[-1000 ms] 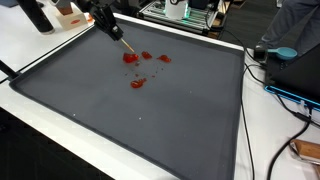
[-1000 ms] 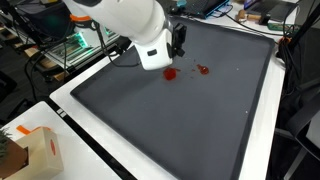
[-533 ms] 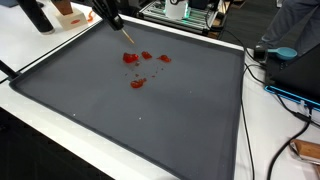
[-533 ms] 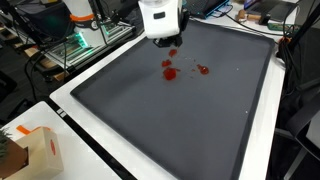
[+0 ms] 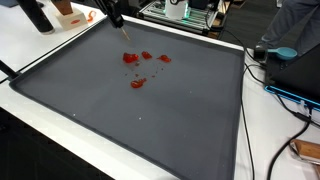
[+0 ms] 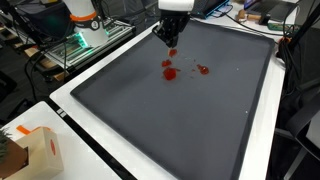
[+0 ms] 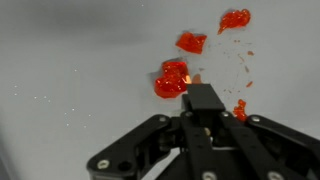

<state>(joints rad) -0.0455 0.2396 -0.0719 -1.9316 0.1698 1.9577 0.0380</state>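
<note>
Red blobs (image 5: 131,58) on grey mat (image 5: 150,115), far half, in exterior view; gripper (image 5: 115,19) raised beyond them, stick (image 5: 125,33) slanting down. Exterior view: gripper (image 6: 170,38) hovers just behind blobs (image 6: 169,70). Wrist view: jaws clamped on stick (image 7: 203,98), tip beside blobs (image 7: 172,80).

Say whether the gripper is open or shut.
Shut on a thin stick, which juts from the gripper toward the red blobs in an exterior view.
</note>
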